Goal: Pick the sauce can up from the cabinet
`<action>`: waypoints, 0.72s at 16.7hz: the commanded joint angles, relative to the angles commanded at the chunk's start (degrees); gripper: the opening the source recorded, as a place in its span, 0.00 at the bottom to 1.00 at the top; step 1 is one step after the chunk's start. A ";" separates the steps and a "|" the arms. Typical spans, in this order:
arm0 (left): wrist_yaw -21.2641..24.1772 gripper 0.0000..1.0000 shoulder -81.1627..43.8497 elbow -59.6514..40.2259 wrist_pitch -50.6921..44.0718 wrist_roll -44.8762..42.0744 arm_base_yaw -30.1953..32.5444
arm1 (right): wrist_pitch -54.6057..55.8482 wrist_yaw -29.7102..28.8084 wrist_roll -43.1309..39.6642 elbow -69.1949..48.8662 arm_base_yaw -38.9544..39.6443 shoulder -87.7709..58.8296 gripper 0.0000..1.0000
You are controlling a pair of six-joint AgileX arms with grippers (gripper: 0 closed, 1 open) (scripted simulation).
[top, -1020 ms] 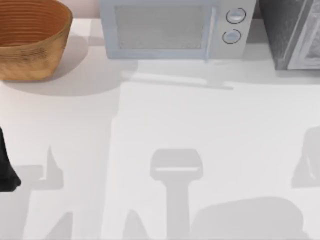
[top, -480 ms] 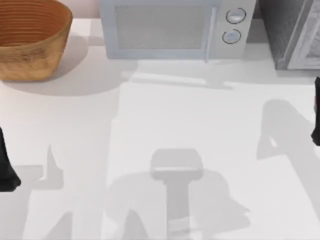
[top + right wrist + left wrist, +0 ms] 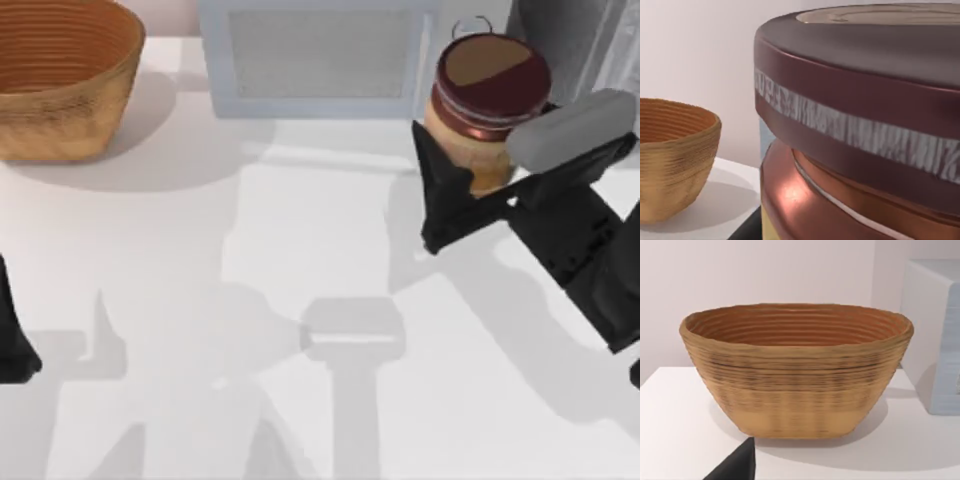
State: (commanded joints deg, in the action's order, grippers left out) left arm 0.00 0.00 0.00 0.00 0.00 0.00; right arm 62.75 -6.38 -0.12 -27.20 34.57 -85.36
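The sauce can [image 3: 490, 100], with a maroon rim, coppery lid and tan lower label, hangs raised above the table in front of the microwave's right end. My right gripper [image 3: 495, 175] is shut on it, a dark finger on its left side and a grey part at its right. Seen close up in the right wrist view, the sauce can [image 3: 865, 125] shows its maroon band and coppery body. The dark grey speckled cabinet [image 3: 560, 40] stands at the back right, partly hidden behind the can and arm. My left arm [image 3: 12, 340] is parked at the table's left edge.
A white microwave [image 3: 320, 60] stands at the back centre. A woven basket [image 3: 60, 80] sits at the back left; the basket [image 3: 795, 370] faces the left wrist camera and the basket [image 3: 670, 155] also shows beyond the can. White tabletop [image 3: 300, 250] spreads across the middle.
My right arm has come in from the right edge carrying the sauce can, now covering the microwave's knobs. The left arm has not moved.
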 joint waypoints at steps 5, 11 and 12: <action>0.00 1.00 0.00 0.00 0.00 0.00 0.00 | 15.24 -1.09 0.35 -5.38 9.77 -21.73 0.00; 0.00 1.00 0.00 0.00 0.00 0.00 0.00 | 23.36 -1.65 0.85 -7.57 15.65 -35.47 0.00; 0.00 1.00 0.00 0.00 0.00 0.00 0.00 | 23.53 -1.67 0.87 -7.60 15.79 -35.80 0.00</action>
State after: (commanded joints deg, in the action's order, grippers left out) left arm 0.00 0.00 0.00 0.00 0.00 0.00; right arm 86.28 -8.04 0.75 -34.80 50.36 -121.16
